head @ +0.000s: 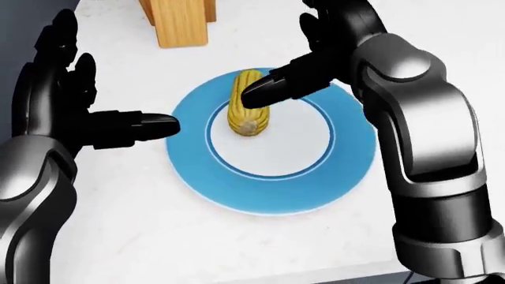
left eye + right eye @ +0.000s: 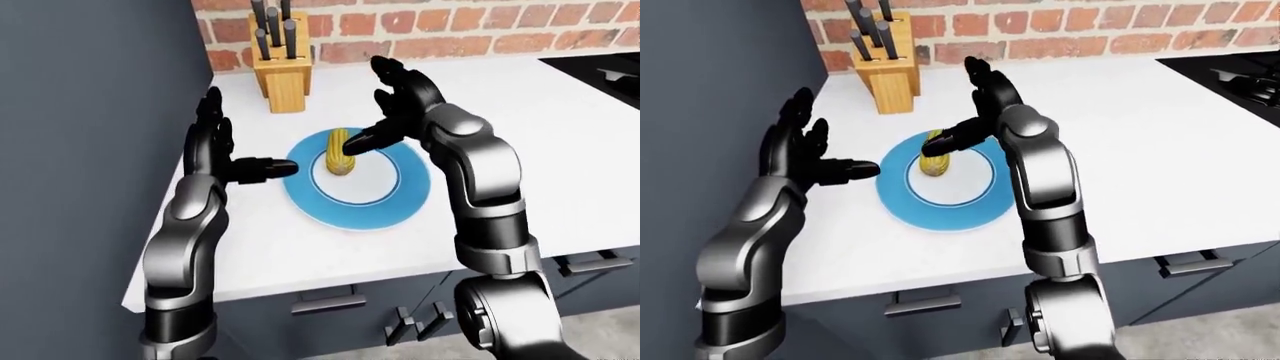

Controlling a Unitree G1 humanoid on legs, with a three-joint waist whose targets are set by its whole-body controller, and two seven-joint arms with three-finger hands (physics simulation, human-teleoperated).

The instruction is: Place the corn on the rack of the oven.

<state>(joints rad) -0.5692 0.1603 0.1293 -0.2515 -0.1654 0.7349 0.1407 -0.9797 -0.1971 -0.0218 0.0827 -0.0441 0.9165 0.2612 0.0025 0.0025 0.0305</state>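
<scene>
White marble-look counter (image 1: pixel 260 248) fills the head view, a wooden knife block (image 1: pixel 183 21) at its top edge. On it, mid-frame, sits a blue-rimmed round plate (image 1: pixel 272 198) bearing the yellow corn cob (image 1: pixel 247 115), its long axis running top to bottom, cut end toward the bottom. The right hand (image 1: pixel 315 62) hovers spread, thumb over the cob; the left hand (image 1: pixel 75 109) waits spread at left. Nothing is grasped yet, so lifting and carrying remain. No oven rack shows.
</scene>
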